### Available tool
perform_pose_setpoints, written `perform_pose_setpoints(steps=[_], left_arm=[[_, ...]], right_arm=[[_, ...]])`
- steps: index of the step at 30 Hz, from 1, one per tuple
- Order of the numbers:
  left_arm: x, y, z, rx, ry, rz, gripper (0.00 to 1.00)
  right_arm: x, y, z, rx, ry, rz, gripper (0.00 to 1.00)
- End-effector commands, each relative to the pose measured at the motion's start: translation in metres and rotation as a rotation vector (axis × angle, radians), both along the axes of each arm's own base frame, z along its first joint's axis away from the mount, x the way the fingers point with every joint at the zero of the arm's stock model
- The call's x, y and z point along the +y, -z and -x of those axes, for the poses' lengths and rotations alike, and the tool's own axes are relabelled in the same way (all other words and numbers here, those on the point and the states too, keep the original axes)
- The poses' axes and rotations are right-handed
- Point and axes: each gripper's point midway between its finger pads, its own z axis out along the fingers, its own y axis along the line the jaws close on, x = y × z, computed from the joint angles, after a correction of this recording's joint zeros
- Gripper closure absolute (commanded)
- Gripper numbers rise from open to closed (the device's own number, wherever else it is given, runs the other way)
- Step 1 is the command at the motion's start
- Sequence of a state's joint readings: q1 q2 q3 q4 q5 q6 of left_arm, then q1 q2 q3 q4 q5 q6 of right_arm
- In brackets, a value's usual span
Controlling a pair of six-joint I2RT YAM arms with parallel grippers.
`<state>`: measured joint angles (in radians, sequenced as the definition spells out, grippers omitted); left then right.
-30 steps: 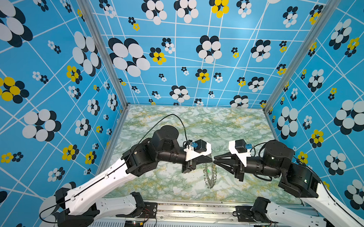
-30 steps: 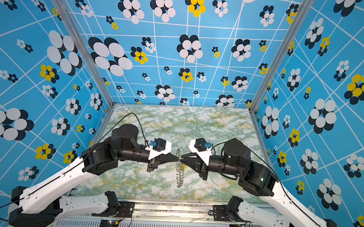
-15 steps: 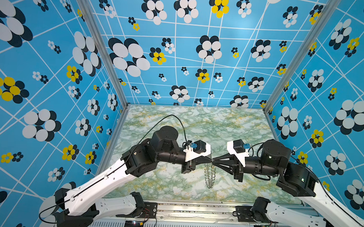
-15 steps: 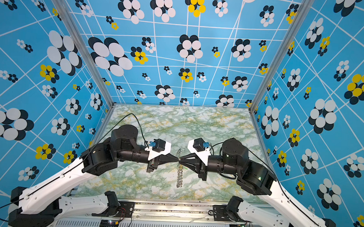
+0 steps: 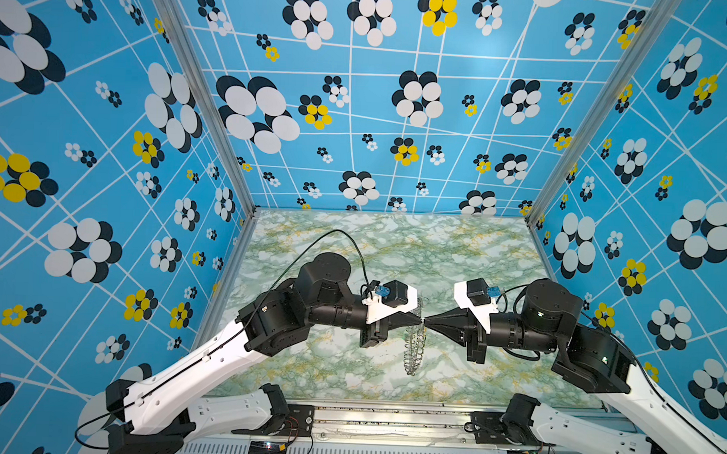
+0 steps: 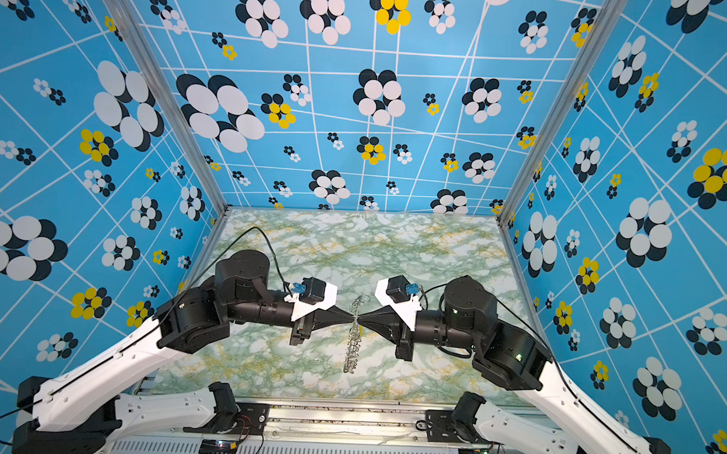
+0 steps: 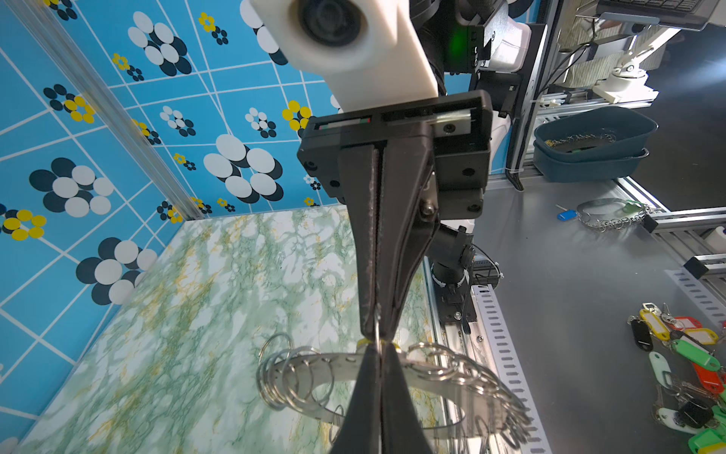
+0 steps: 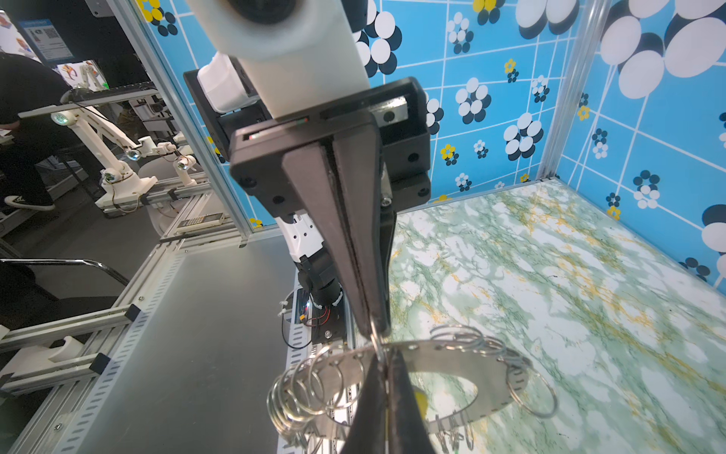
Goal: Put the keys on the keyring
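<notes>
Both arms have hardly moved since a second ago; then the two tips already met over the ring, and now they still meet nose to nose. From where I stand, the left gripper (image 5: 417, 320) and the right gripper (image 5: 427, 321) point straight at each other above the marbled table (image 5: 456, 248), left one coming in from nine o'clock, right one from three o'clock. The keyring (image 5: 415, 346) hangs on edge between them, off the table, its lower part drooping toward six o'clock with many wire loops (image 6: 351, 356) dangling along the rim.

In the left wrist view the left gripper (image 7: 380, 353) has its jaws pressed together, clamped at the grey ring's (image 7: 440, 379) rim, with a bit of yellow showing at either side of the tips. The right gripper (image 7: 376, 328) has its jaws closed too, pinching one thin wire loop at the same spot. In the right wrist view a yellow tag (image 8: 420, 399) peeks out just beside the right gripper (image 8: 383, 367). The green tag I cannot make out.
</notes>
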<state>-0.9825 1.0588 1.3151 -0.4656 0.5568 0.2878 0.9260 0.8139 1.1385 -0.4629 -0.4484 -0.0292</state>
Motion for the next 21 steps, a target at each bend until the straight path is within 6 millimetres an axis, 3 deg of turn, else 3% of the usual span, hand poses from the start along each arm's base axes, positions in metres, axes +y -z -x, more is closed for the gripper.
perform_pose_setpoints(steps=[1,10,18,21], left_arm=[[0.001,-0.014,0.004,-0.037,0.013,0.055,1.0],[0.0,-0.006,-0.001,-0.011,-0.019,0.034,0.99],[0.002,-0.001,-0.005,0.013,-0.054,0.006,0.71],[0.003,0.0,-0.006,0.025,-0.064,-0.009,0.66]], right_arm=[[0.0,-0.004,0.001,0.008,-0.01,-0.017,1.0],[0.002,-0.008,0.004,-0.001,-0.033,-0.012,1.0],[-0.001,-0.006,0.004,-0.012,-0.028,0.039,1.0],[-0.001,-0.005,0.003,-0.015,-0.029,0.06,1.0]])
